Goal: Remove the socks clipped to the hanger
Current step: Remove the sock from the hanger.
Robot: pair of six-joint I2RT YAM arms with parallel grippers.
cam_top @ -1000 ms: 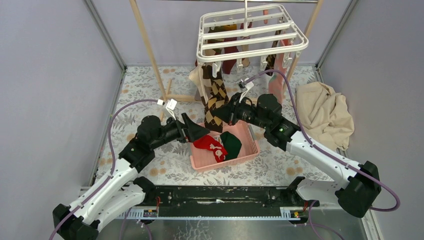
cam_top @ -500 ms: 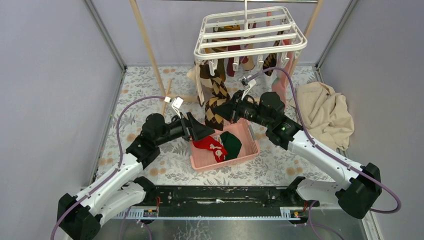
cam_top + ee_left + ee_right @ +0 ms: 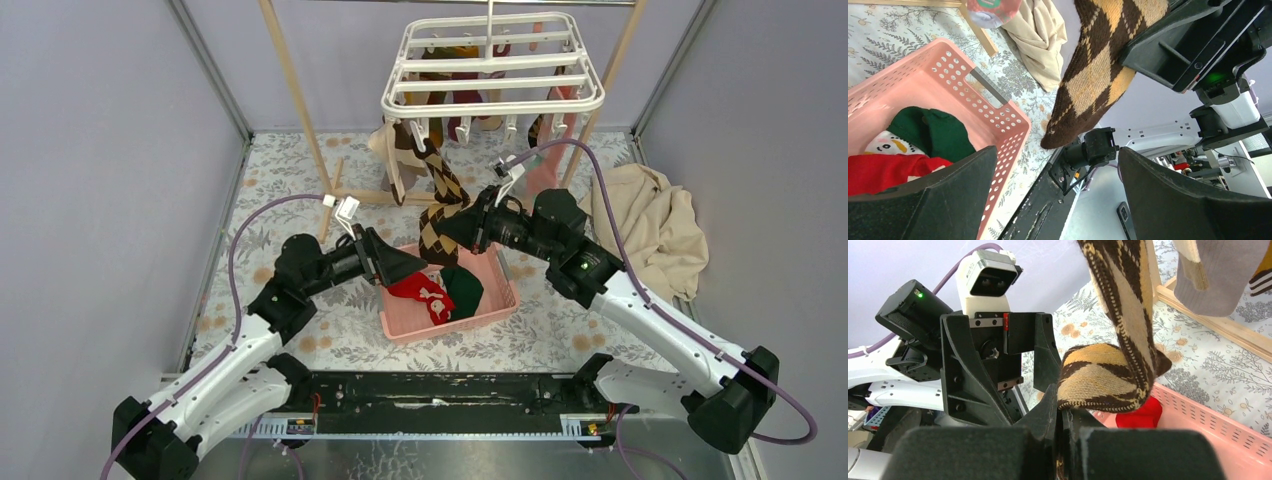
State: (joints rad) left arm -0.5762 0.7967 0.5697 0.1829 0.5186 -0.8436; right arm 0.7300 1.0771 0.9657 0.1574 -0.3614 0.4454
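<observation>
my right gripper (image 3: 452, 228) grips the brown sock (image 3: 441, 192) at frame center; next i open that gripper and close the left one. left gripper (image 3: 412, 266) is open.

Quick tally: one white clip hanger (image 3: 492, 75), one pink basket (image 3: 455, 322) with two inside (red sock (image 3: 418, 290), green sock (image 3: 462, 285)), one beige cloth (image 3: 650, 225), one stretched argyle sock (image 3: 447, 188), others hanging too bunched to count.

The sock (image 3: 445, 195), stretched from hanger (image 3: 480, 110) to right gripper (image 3: 442, 232), bars the basket's (image 3: 460, 318) far side; its near side lies open.
</observation>
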